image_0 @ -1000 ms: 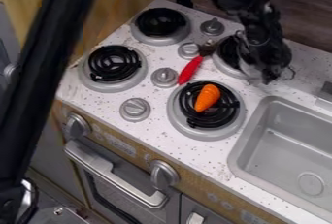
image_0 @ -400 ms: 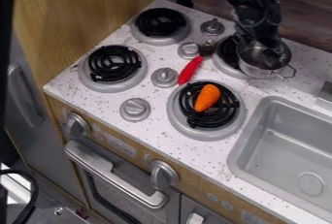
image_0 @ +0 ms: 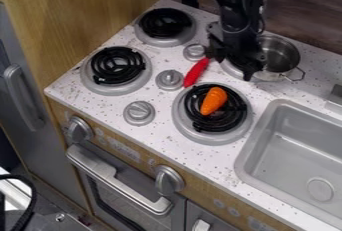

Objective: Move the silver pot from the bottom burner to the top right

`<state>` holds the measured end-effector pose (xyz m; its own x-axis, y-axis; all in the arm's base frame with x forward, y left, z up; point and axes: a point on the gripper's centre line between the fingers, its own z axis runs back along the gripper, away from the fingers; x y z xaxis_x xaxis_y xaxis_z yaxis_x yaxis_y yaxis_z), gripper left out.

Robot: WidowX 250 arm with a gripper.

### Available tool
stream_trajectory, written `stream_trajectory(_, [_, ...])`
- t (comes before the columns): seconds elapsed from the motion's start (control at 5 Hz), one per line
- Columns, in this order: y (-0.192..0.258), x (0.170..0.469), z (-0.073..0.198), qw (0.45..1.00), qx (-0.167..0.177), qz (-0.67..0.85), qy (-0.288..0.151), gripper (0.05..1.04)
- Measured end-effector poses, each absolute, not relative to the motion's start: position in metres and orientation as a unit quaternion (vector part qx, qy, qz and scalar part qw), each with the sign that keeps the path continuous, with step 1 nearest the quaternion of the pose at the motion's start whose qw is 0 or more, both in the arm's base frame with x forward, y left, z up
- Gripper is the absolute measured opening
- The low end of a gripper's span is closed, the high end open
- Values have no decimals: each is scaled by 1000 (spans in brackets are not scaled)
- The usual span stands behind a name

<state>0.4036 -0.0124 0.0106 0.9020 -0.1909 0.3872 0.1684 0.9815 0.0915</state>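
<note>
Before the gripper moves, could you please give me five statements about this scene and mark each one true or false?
1. The carrot lies on the front right burner. True.
2. The pot is in the sink. False: it is behind the sink, by the top right burner.
3. The gripper is to the left of the pot in the picture. True.
4. The red tool lies inside the pot. False: it lies on the white stove top, near the carrot.
5. The sink is to the left of the carrot. False: it is to the right.
</note>
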Motion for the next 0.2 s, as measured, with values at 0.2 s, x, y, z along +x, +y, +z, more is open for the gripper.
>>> stream_trajectory(0.2, [-12, 407, 12, 982, 15, -60, -179, 997])
